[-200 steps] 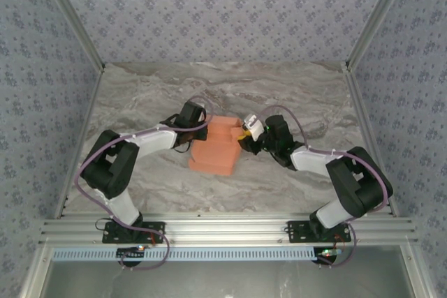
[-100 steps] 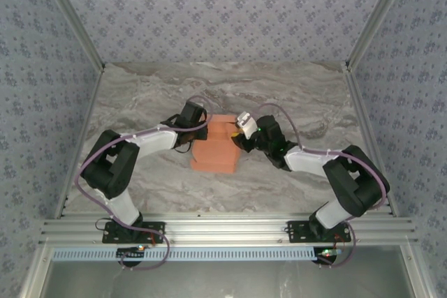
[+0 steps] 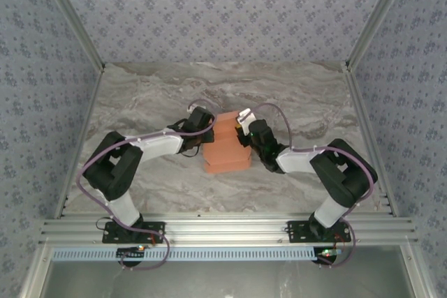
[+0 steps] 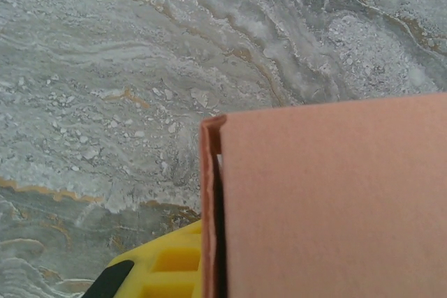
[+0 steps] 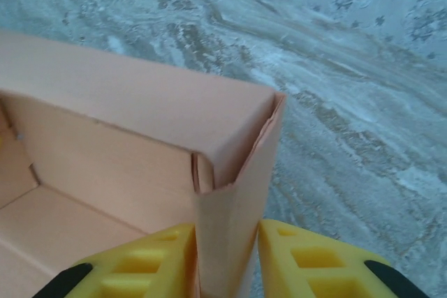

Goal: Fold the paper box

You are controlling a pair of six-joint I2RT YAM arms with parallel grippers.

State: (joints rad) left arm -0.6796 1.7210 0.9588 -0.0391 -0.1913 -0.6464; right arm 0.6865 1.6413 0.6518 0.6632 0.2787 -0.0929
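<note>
Here both arms bend inward, elbows out, meeting at the paper box [image 3: 227, 148] mid-worktop [image 3: 154, 102]. The left pincer [image 3: 209, 132] is clenched on its left wall, and the right pincer [image 5: 227, 246] is closing on the opposite wall's corner.

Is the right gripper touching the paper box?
Touching. Right wrist view: the paper box wall sits between the right gripper's yellow fingers, which are still closing.
</note>
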